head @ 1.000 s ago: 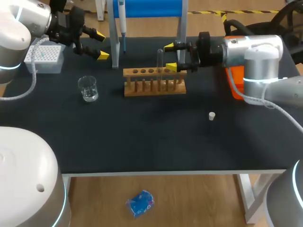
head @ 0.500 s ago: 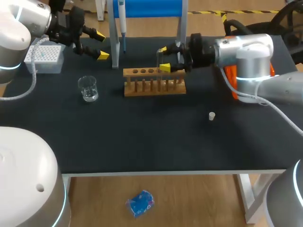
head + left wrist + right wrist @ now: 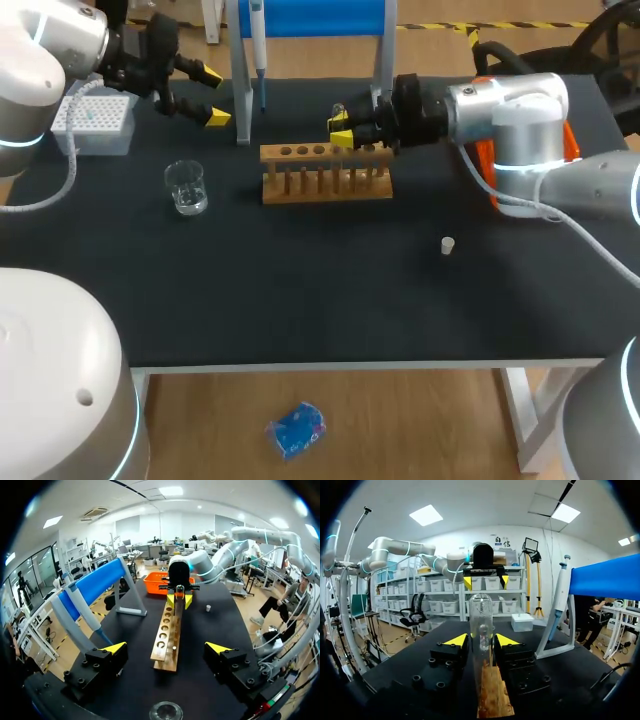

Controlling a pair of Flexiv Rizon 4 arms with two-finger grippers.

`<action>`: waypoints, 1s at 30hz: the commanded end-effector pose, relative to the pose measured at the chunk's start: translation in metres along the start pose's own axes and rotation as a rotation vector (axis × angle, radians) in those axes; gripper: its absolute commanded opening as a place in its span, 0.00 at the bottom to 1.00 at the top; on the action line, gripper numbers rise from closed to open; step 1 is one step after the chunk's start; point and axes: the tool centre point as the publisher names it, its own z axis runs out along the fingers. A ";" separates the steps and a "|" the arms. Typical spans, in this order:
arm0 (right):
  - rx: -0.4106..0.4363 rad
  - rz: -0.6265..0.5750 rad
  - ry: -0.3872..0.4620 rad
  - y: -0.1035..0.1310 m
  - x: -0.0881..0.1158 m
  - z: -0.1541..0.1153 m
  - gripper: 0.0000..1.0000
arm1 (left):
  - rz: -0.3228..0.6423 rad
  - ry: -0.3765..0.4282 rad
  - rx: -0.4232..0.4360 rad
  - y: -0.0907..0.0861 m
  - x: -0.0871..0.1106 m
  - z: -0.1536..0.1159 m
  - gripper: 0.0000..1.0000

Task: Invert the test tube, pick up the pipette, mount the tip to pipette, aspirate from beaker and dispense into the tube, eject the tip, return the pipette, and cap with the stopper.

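Note:
A clear test tube (image 3: pixel 338 112) stands in the wooden rack (image 3: pixel 325 172), rounded end up. My right gripper (image 3: pixel 341 131) comes in from the right, its two yellow tips pressed against the tube's sides. In the right wrist view the test tube (image 3: pixel 481 620) stands upright between the fingers of the right gripper (image 3: pixel 481 640), above the rack (image 3: pixel 495 702). My left gripper (image 3: pixel 210 96) is open at the back left, beside the pipette (image 3: pixel 258 40) hanging on its stand. The left gripper (image 3: pixel 166 648) faces along the rack (image 3: pixel 167 630). The beaker (image 3: pixel 186 187) and the white stopper (image 3: pixel 448 245) rest on the table.
A box of tips (image 3: pixel 95 122) sits at the back left under my left arm. An orange bin (image 3: pixel 492 175) is behind my right arm. The stand's two posts (image 3: pixel 242 90) rise just behind the rack.
My right gripper has moved left to the test tube and its fingers have closed in on it. The left arm has stayed where it was, open.

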 end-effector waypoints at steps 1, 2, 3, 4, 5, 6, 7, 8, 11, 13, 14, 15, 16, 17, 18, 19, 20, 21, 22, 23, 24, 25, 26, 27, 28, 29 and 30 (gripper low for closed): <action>-0.001 0.000 0.006 -0.001 -0.002 0.000 0.00 | -0.001 0.003 -0.003 0.000 0.000 -0.001 1.00; -0.001 -0.001 0.005 -0.001 -0.002 0.000 0.00 | -0.001 0.003 -0.003 0.000 0.000 -0.001 1.00; -0.002 -0.001 0.004 -0.001 -0.002 0.000 0.00 | -0.001 0.003 -0.003 0.000 0.000 -0.001 1.00; -0.003 -0.001 0.003 0.000 -0.002 -0.001 0.00 | -0.001 0.003 -0.003 0.000 0.000 -0.001 1.00; -0.004 -0.002 0.003 0.000 -0.001 0.000 0.00 | -0.001 0.003 -0.003 0.000 0.000 -0.001 1.00; -0.004 -0.002 0.003 0.001 -0.001 0.000 0.00 | -0.001 0.003 -0.003 0.000 0.000 -0.001 1.00; -0.004 -0.003 0.003 0.001 -0.002 -0.001 0.00 | -0.001 0.003 -0.003 0.000 0.000 -0.001 1.00; -0.004 -0.004 0.004 0.001 -0.002 -0.001 0.00 | -0.001 0.003 -0.003 0.000 0.000 -0.001 1.00; -0.001 -0.007 0.006 0.003 -0.002 -0.001 0.00 | -0.001 0.003 -0.003 0.000 0.000 -0.001 1.00; -0.001 -0.008 0.007 0.005 0.000 -0.001 0.00 | -0.001 0.003 -0.003 0.000 0.000 -0.001 1.00; -0.001 -0.010 0.008 0.006 0.000 -0.001 0.00 | -0.001 0.003 -0.003 0.000 0.000 -0.001 1.00; -0.001 -0.011 0.009 0.006 -0.001 -0.001 0.00 | -0.001 0.003 -0.003 0.000 0.000 -0.001 1.00; -0.002 -0.013 0.010 0.007 0.000 0.000 0.00 | -0.001 0.003 -0.003 0.000 0.000 -0.001 1.00; -0.002 -0.015 0.011 0.008 0.000 0.000 0.00 | -0.001 0.003 -0.003 0.000 0.000 -0.001 1.00; -0.001 -0.016 0.012 0.008 0.000 0.000 0.00 | -0.001 0.003 -0.003 0.000 0.000 -0.001 1.00; 0.000 -0.017 0.012 0.009 0.000 0.001 0.00 | -0.001 0.003 -0.003 0.000 0.000 -0.001 1.00; -0.001 -0.018 0.012 0.010 0.000 0.001 0.00 | -0.001 0.003 -0.003 0.000 0.000 -0.001 1.00; -0.002 -0.019 0.013 0.011 0.000 0.001 0.00 | -0.001 0.003 -0.003 0.000 0.000 -0.001 1.00; -0.002 -0.020 0.013 0.011 0.000 0.001 0.00 | -0.001 0.003 -0.003 0.000 0.000 -0.001 1.00; -0.001 -0.022 0.014 0.012 0.000 0.001 0.00 | -0.001 0.003 -0.003 0.000 0.000 -0.001 1.00; 0.000 -0.023 0.014 0.013 -0.001 0.001 0.00 | -0.001 0.003 -0.003 0.000 0.000 -0.001 1.00; -0.001 -0.024 0.014 0.014 -0.001 0.001 0.00 | -0.001 0.003 -0.003 0.000 0.000 -0.001 1.00; -0.001 -0.025 0.014 0.014 -0.001 0.001 0.00 | -0.001 0.003 -0.003 0.000 0.000 -0.001 1.00; 0.000 -0.027 0.014 0.015 -0.001 0.000 0.00 | -0.001 0.003 -0.003 0.000 0.000 -0.001 1.00; 0.000 -0.029 0.015 0.017 -0.001 0.000 0.00 | -0.001 0.003 -0.003 0.000 0.000 -0.001 1.00; 0.001 -0.031 0.016 0.018 -0.001 0.000 0.00 | -0.001 0.003 -0.003 0.000 0.000 -0.001 1.00; 0.002 -0.033 0.017 0.018 -0.001 0.000 0.00 | -0.001 0.003 -0.003 0.000 0.000 -0.001 1.00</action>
